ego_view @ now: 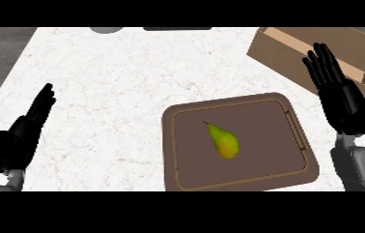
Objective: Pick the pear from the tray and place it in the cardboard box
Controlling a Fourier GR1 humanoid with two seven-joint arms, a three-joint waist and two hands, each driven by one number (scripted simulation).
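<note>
pear (223, 141) lies in tray (285, 106); right hand (339, 99) well apart, fingers straight

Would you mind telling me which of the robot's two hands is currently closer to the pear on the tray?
The right hand, open beside the tray's right edge, is closer to the pear; the left hand rests open far off at the view's left edge.
</note>
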